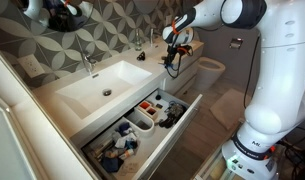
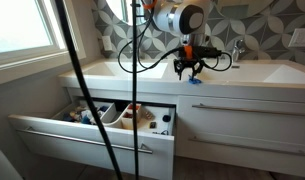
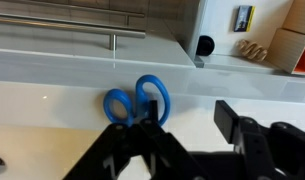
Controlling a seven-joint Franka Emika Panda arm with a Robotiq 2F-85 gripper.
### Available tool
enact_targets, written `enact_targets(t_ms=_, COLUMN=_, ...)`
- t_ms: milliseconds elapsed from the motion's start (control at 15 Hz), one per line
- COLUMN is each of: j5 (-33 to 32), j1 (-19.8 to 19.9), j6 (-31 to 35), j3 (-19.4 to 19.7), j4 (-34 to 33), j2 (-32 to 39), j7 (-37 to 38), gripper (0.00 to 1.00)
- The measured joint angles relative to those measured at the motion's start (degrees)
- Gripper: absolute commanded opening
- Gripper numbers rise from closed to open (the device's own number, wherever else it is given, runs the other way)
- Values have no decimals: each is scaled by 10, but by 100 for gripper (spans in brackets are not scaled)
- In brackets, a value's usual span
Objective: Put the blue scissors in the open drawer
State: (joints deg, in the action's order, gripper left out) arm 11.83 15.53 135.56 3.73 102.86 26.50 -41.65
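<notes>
The blue scissors (image 3: pixel 138 100) show in the wrist view with their two handle loops on the white counter, right by my gripper's left finger; the blades are hidden under the gripper. My gripper (image 3: pixel 189 118) has its fingers wide apart, with the right rim of a handle loop between them. In both exterior views the gripper (image 1: pixel 176 50) (image 2: pixel 188 64) hovers just above the vanity top, beside the basin; the scissors show as a bit of blue under it in the second. The open drawer (image 1: pixel 178 134) (image 2: pixel 84 135) is pulled out below the counter, with white bins and small toiletries inside.
The white basin (image 1: pixel 102 85) with its faucet (image 1: pixel 87 62) takes up the counter's middle. A second faucet (image 2: pixel 232 52) stands near the gripper. A closed drawer (image 2: pixel 242 110) lies beside the open one. A toilet (image 1: pixel 208 70) stands past the vanity's end.
</notes>
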Motion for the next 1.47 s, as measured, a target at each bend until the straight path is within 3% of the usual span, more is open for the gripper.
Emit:
enact_targets(t_ms=67, j5=0, j1=0, j6=0, j3=0, j4=0, j2=0, j7=0, gripper=57)
enact_targets(t_ms=333, j5=-1, j1=0, j6=0, j3=0, j4=-3, j2=4, j7=0, gripper=51)
enact_targets(t_ms=467, j5=-1, j1=0, j6=0, j3=0, j4=-4, j2=6, j7=0, gripper=29)
enact_targets(t_ms=733, j5=-3, j1=0, j6=0, j3=0, j4=-9, j2=12, j7=0, gripper=1)
enact_targets(t_ms=1200, j5=-8, j1=0, j6=0, j3=-2, j4=-14, j2=15, j7=0, gripper=2)
enact_targets(t_ms=1467, j5=-6, j1=1, j6=-33, j3=-28, j4=-5, j2=-13, j7=-39, gripper=2)
